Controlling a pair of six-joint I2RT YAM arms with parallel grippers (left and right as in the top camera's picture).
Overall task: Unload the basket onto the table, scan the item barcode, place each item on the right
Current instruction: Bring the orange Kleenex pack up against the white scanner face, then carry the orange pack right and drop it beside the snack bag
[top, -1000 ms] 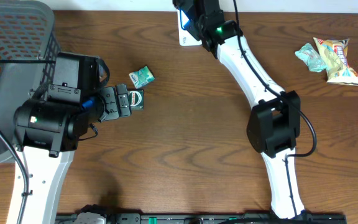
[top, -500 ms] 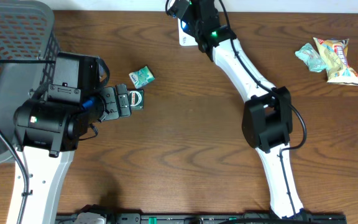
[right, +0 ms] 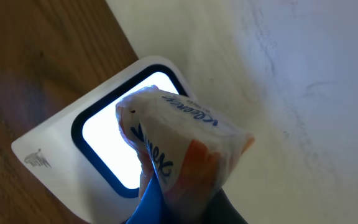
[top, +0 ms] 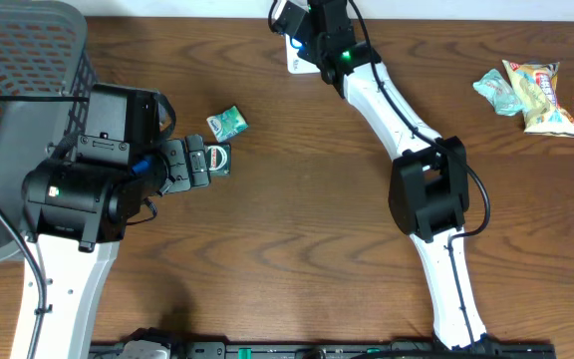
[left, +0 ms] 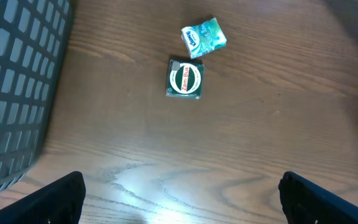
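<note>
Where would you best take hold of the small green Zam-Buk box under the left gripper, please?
I'd come straight down on the Zam-Buk box and close the jaws across its two side edges. It lies flat, label up, with bare table on both those sides; the mint packet crowds only its far end.

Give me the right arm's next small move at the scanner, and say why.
Probably a slight wrist turn, keeping the tissue pack over the lit window of the scanner. The right claw is shut on the pack, which hangs right before the window, but only its logo side shows. No barcode is visible, so it may not face the glass.
</note>
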